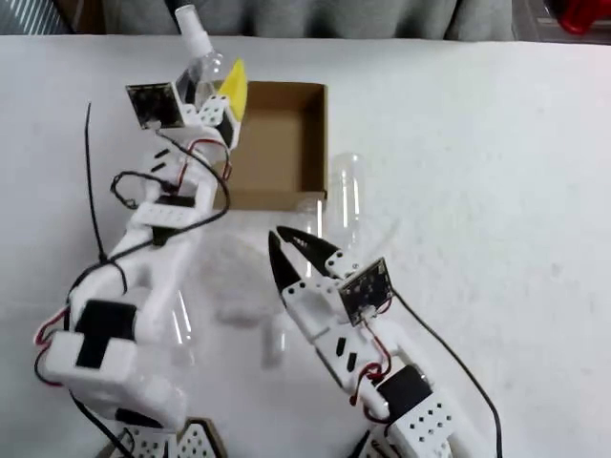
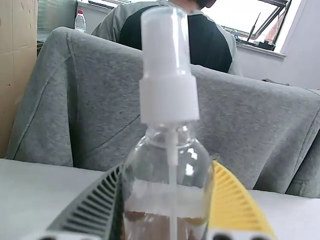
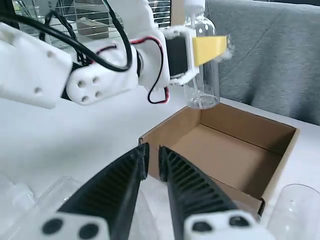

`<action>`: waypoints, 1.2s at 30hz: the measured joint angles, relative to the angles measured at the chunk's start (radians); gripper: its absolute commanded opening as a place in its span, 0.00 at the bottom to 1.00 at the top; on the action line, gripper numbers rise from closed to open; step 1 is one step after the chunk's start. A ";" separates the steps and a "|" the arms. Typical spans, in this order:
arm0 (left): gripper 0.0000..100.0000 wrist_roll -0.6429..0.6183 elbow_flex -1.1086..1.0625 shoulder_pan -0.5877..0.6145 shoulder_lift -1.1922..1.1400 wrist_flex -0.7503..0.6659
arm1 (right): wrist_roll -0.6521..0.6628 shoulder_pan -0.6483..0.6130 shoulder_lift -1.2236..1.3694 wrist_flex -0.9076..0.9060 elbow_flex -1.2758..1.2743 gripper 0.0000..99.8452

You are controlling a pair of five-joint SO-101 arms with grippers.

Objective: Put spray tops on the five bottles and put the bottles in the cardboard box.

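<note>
bottle (image 2: 167, 170): light, slick plastic (crushable); grip mid-body
spray top (image 2: 167, 75): not a handle
left gripper (image 2: 167, 212): clamped on bottle
right gripper (image 3: 152, 160): slightly open, empty

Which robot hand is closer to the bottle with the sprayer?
Left. The left gripper is shut on the spray bottle at the cardboard box's corner. The right gripper is past the box's opposite side, apart.

left arm (image 1: 162, 229) stretched to the far left, left gripper (image 1: 218, 84) clamped on a bottle (image 1: 202, 65); right gripper (image 1: 277, 234) near centre, jaws almost together.
</note>
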State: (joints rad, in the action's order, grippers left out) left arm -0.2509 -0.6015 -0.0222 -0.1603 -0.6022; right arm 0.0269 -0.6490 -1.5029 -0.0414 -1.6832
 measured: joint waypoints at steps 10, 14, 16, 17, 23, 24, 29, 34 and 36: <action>0.02 0.000 0.157 0.052 -0.241 -0.066 | 0.000 0.000 0.000 0.000 0.000 0.02; 0.02 0.000 0.242 0.061 -0.342 -0.066 | 0.000 0.000 0.000 0.000 0.000 0.02; 0.02 0.000 0.284 0.058 -0.385 -0.066 | 0.000 0.000 0.000 0.000 0.000 0.02; 0.02 0.000 0.302 0.058 -0.400 -0.066 | 0.000 0.000 0.000 0.000 0.000 0.02; 0.02 0.000 0.425 0.058 -0.511 -0.066 | 0.000 0.000 0.000 0.000 0.000 0.02; 0.02 0.000 0.446 0.058 -0.532 -0.066 | 0.000 0.000 0.000 0.000 0.000 0.02; 0.02 0.000 0.540 0.058 -0.617 -0.049 | 0.000 0.000 0.000 0.000 0.000 0.02; 0.02 0.000 0.563 0.058 -0.674 -0.034 | 0.000 0.000 0.000 0.000 0.000 0.02; 0.02 0.000 0.563 0.057 -0.686 -0.034 | 0.000 0.000 0.000 0.000 0.000 0.02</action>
State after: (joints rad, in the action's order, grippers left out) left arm -0.2509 -0.0384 0.0345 -0.8462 -0.6360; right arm 0.0269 -0.6490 -1.5029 -0.0414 -1.6832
